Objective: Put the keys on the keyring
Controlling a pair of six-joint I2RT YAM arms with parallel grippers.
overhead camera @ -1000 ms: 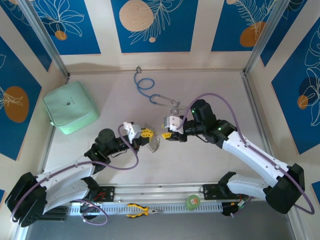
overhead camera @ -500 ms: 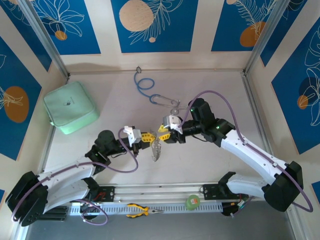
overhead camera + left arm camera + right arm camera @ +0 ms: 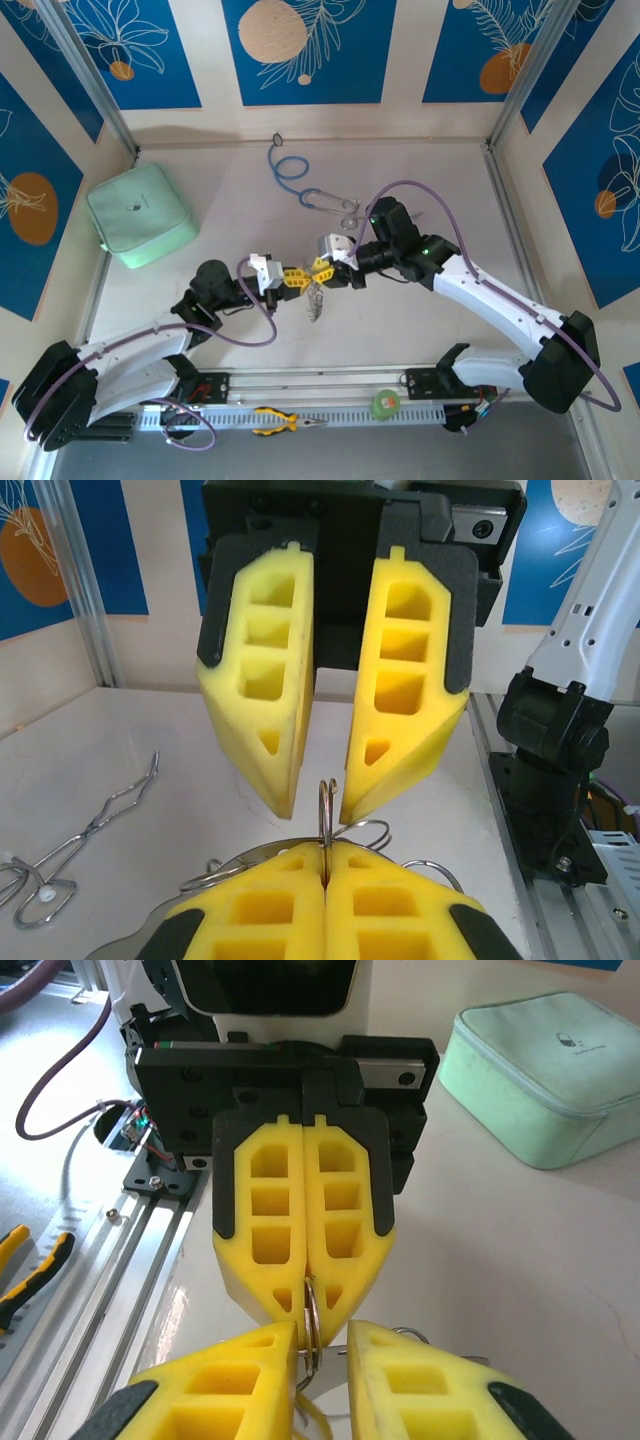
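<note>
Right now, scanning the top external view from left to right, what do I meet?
mint-green case → left claw, shut on the keyring → right claw, open → round green disc by the near rail

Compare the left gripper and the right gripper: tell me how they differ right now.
The left gripper is shut, its jaws pressed together; the right gripper is open, with a gap between its jaws. The left gripper clamps the keyring by its wire; the right gripper grips nothing, its jaws standing either side of that wire. Both are yellow-tipped and meet tip to tip.
</note>
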